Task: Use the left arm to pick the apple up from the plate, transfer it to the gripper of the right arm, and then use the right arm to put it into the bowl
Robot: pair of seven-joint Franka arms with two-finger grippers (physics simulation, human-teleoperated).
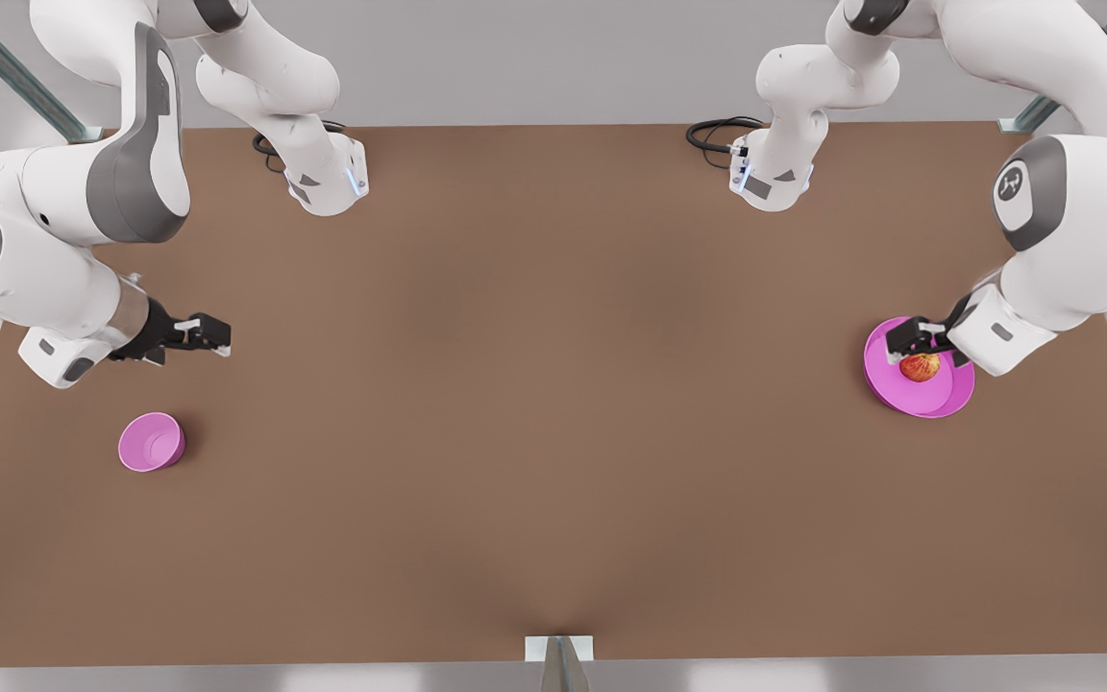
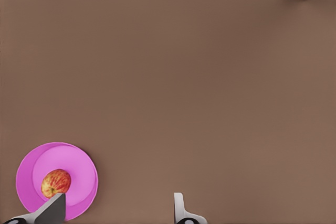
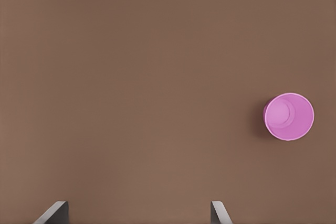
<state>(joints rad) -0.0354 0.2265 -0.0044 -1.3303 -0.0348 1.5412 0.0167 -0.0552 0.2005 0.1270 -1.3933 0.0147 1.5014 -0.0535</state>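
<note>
The mottled red and yellow apple (image 1: 920,366) (image 2: 55,182) lies on the magenta plate (image 1: 940,402) (image 2: 79,163) at the front view's right. My left gripper (image 1: 914,338) (image 2: 115,211) hovers open well above the plate's far edge. The apple sits just off one fingertip (image 2: 54,205), not between the two. At the front view's left, my right gripper (image 1: 212,332) (image 3: 136,212) waits open above bare table, with nothing in it. The small pink bowl (image 1: 151,441) (image 3: 289,116) stands on the table nearer the front edge than that gripper.
The brown table (image 1: 553,404) stretches wide between the two arms. Both arm bases (image 1: 328,178) (image 1: 770,178) and their black cables stand at the far edge. A metal bracket (image 1: 559,650) sits at the middle of the front edge.
</note>
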